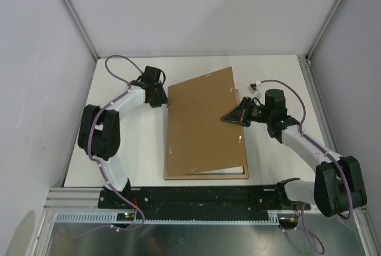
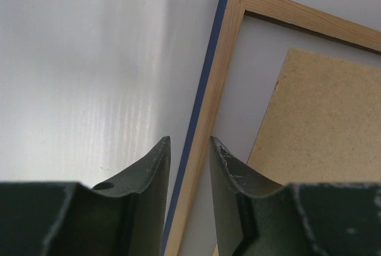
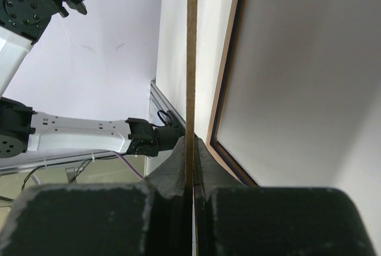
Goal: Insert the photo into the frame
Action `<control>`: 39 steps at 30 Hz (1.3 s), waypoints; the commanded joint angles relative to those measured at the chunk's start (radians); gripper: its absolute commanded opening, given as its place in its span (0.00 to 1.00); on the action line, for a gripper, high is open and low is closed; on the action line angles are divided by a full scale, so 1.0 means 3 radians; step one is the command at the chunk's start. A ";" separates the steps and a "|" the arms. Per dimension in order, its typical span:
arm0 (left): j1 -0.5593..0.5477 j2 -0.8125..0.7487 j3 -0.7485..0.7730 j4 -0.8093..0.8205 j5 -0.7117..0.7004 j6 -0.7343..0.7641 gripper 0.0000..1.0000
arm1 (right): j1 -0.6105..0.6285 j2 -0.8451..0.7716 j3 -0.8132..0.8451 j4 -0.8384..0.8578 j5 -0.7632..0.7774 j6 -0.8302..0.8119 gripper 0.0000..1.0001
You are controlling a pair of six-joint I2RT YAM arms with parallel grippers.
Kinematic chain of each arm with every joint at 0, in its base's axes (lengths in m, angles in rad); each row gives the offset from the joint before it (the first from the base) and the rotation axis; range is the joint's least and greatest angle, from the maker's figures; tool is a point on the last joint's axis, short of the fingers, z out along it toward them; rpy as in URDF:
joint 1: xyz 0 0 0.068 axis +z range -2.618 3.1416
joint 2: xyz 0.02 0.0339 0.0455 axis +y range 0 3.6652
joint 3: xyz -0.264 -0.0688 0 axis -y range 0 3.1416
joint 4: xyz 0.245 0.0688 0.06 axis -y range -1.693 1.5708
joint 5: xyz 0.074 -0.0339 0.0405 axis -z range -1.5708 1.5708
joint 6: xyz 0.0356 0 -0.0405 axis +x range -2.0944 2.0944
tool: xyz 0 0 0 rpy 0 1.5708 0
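Observation:
The frame [image 1: 202,176] lies back-up on the white table, light wood showing with a navy outer edge [image 2: 223,59]. The brown backing board [image 1: 199,125] is tilted over it, its right side lifted. My right gripper [image 1: 229,117] is shut on the board's right edge; in the right wrist view the board [image 3: 191,59] runs edge-on between the jaws [image 3: 191,143]. My left gripper [image 2: 189,143] is open, its fingers on either side of the frame's left rail near the far corner. A plain white surface [image 1: 229,169] fills the frame's opening; I cannot tell whether it is the photo's back.
The white table [image 1: 119,149] is closed in by grey walls with aluminium posts at the back corners. A small white connector on the arm's purple cable shows behind the right gripper. A black slotted rail [image 1: 202,196] with both arm bases runs along the near edge.

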 commanded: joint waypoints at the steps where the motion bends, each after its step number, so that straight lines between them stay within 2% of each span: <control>1: -0.0090 -0.0160 0.0027 0.0052 -0.0025 0.0019 0.36 | 0.0035 -0.0028 0.0034 0.0341 -0.0004 0.0145 0.00; 13: -0.0285 -0.0304 -0.0166 0.0050 0.0003 0.0023 0.32 | 0.0078 0.0003 0.0038 0.0579 0.0202 0.0297 0.00; 17: -0.0317 -0.0336 -0.0207 0.0049 -0.0057 0.0043 0.32 | -0.0011 0.0022 0.0032 0.0442 0.0206 0.0195 0.00; 25: -0.0256 -0.0525 -0.0362 0.0049 -0.0075 0.0136 0.33 | -0.0561 0.0108 -0.0075 0.0324 -0.0300 -0.0093 0.00; 39: -0.0136 -0.0398 -0.0577 0.0051 0.0066 0.0046 0.28 | -0.0532 0.0389 -0.0165 0.0364 -0.0457 -0.0195 0.00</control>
